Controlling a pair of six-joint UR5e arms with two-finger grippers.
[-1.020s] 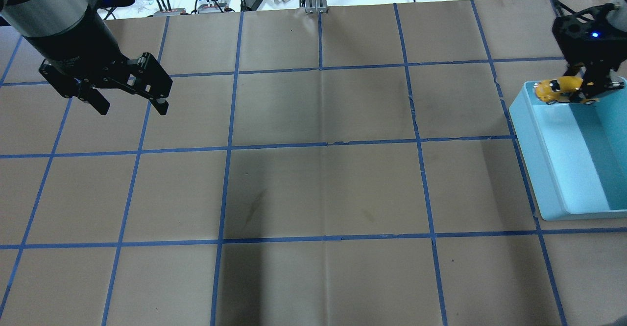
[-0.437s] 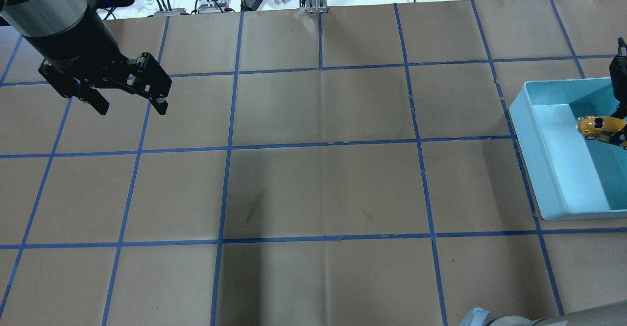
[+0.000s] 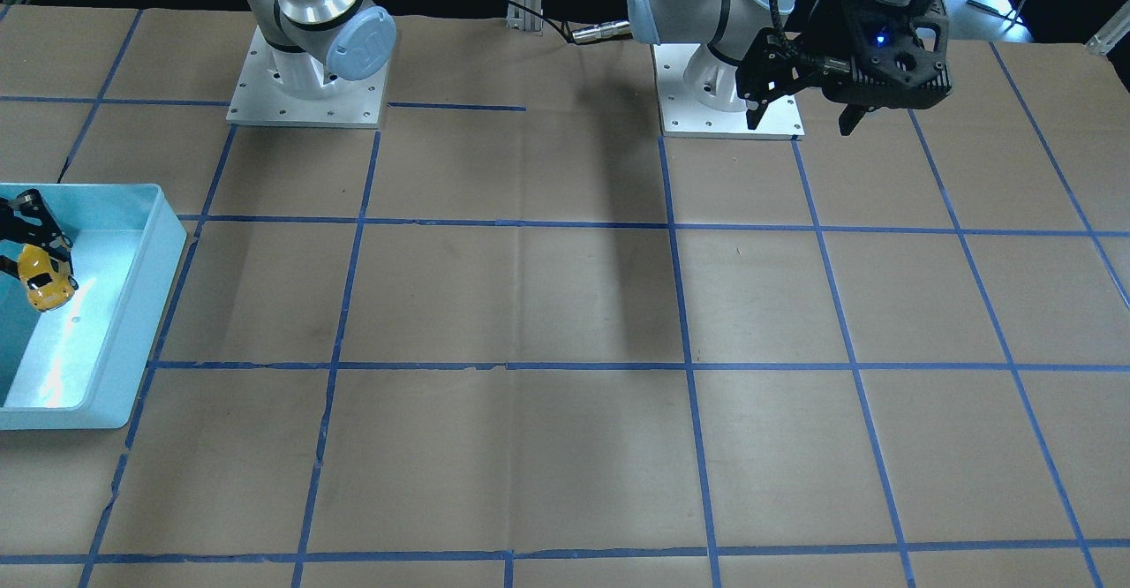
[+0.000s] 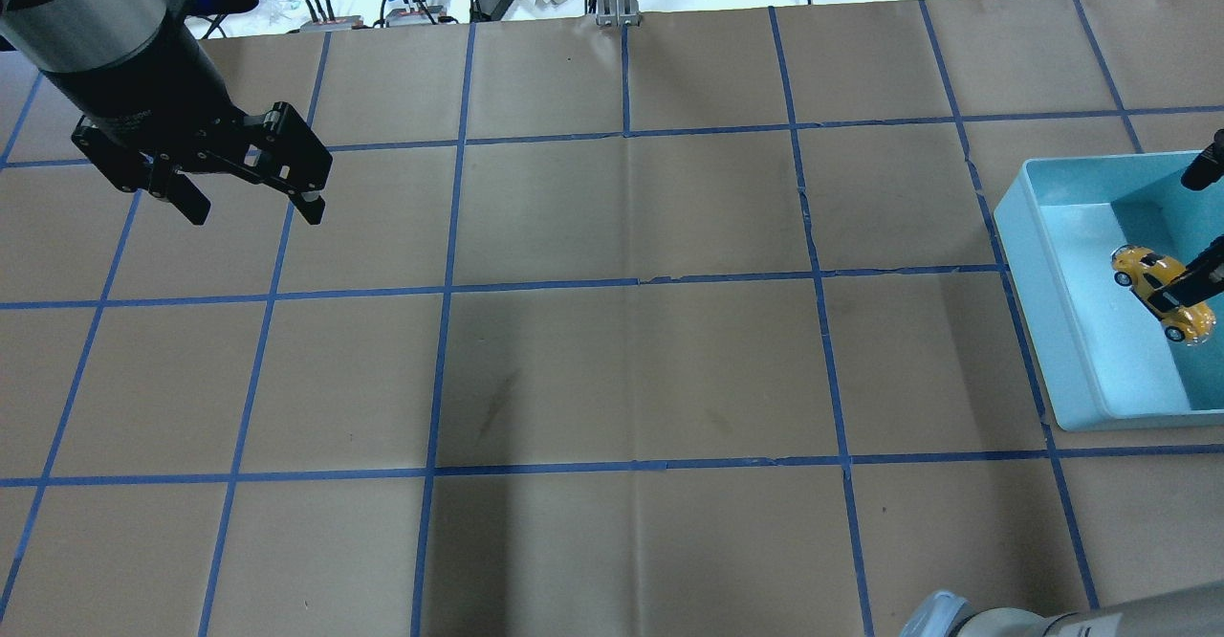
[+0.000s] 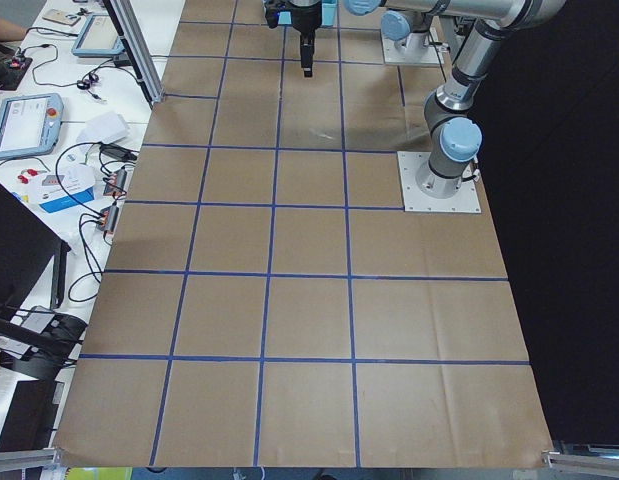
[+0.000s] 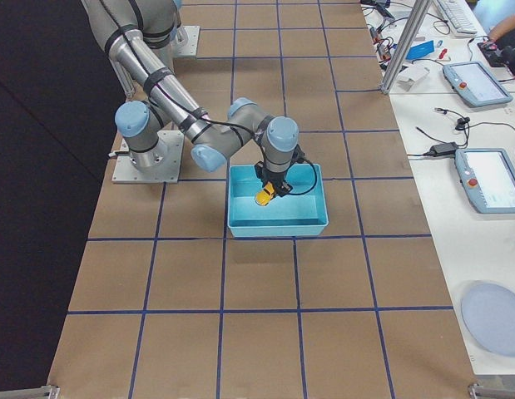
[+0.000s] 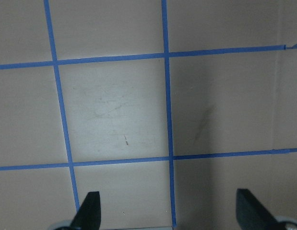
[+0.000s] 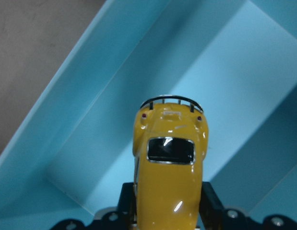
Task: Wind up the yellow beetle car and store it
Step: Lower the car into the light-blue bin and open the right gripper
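Yellow car [image 8: 168, 158] pinched at flanks by right tool [image 8: 168, 203], held low inside blue bin [image 4: 1038, 312], likely so release drops it short. Left tool [image 4: 253, 208] spread wide, empty, parked over desk [image 4: 631, 369] out of way.

- My left arm [image 5: 459, 90], the near one, rises from its white base plate [image 5: 441, 200] and bends across the top edge.
- My left gripper [image 5: 305, 66] hangs above the table [image 5: 309, 240], its fingers wide apart.
- Blue tape [image 5: 274, 273] grids the table's brown paper.
- A bench [image 5: 59, 75] alongside holds a tablet [image 5: 19, 125] and cables [image 5: 89, 215].
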